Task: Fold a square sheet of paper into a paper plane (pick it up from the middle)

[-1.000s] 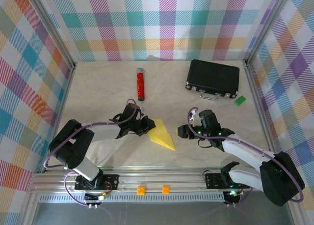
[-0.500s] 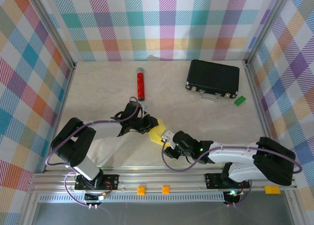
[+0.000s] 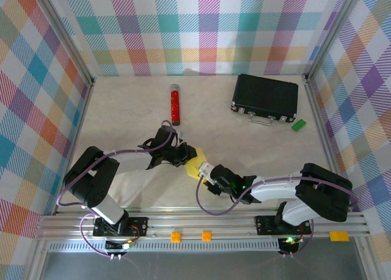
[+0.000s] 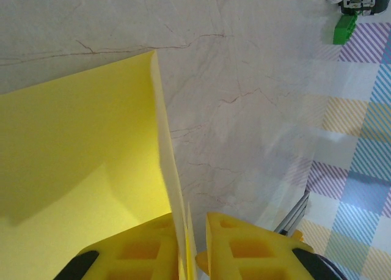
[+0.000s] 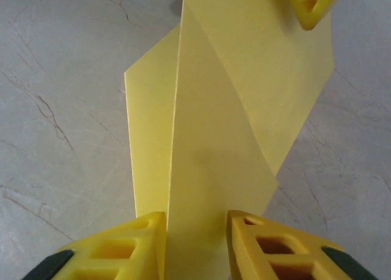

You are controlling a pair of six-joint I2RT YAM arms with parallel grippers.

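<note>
The square sheet of paper (image 3: 197, 165) is bright yellow, creased and folded, and lies at the table's middle front between my two grippers. My left gripper (image 3: 185, 157) holds its far-left edge. In the left wrist view the sheet (image 4: 73, 158) stands on edge in the narrow gap of that gripper (image 4: 198, 222), pressed against the left finger (image 4: 134, 252). My right gripper (image 3: 207, 170) sits at the near-right end. In the right wrist view its jaws (image 5: 195, 216) stand apart, with a folded flap of the paper (image 5: 220, 121) running between them. A left fingertip (image 5: 311, 2) shows at the sheet's far end.
A red cylinder (image 3: 175, 106) lies at the back centre. A black case (image 3: 265, 96) sits at the back right, with a small green block (image 3: 298, 125) beside it, also seen in the left wrist view (image 4: 345, 28). Plaid walls close three sides.
My right arm has swung left from the middle right to the paper's near end, and its jaws have narrowed. My left gripper shifted slightly back and right, still on the paper.
</note>
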